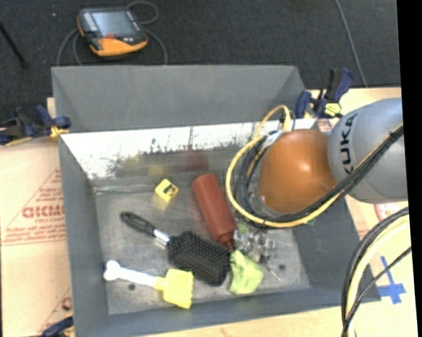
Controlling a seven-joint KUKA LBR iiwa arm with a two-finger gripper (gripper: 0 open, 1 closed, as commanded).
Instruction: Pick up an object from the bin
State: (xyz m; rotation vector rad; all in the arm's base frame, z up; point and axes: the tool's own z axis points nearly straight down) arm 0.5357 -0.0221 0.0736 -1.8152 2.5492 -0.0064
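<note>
Starting at the near wall of the grey bin (pixel 84 243): closest to the camera is a white-handled tool with a chunky yellow head (pixel 178 288). It lies flat, with the handle pointing off to the left and the head towards the middle.

Just right of it is a lime-green crumpled lump (pixel 244 275), soft-looking, maybe cloth, I can't really tell. Between those two and a bit further in is a black hairbrush (pixel 196 258). Its bristle head touches or overlaps the yellow head, and its thin black handle runs off up-left across the floor.

The gripper (pixel 257 245) is down low in the right part of the bin, just beyond the green lump and right beside the near end of a dark red cylinder (pixel 212 205). So those two are the things closest to it, and I can't say which one it's actually on. Whether it's open or closed, no idea, because the metal bits at the tip are a jumble from this angle. Nothing is visibly held.

Further back, the red cylinder lies along the floor, pointing roughly towards the far wall. Left of its far end, well apart from everything else, sits a small yellow cube (pixel 166 190).

Above the gripper you've got the round orange cover (pixel 293 172) with yellow cables looped around it, and the grey arm comes in from the right.
</note>
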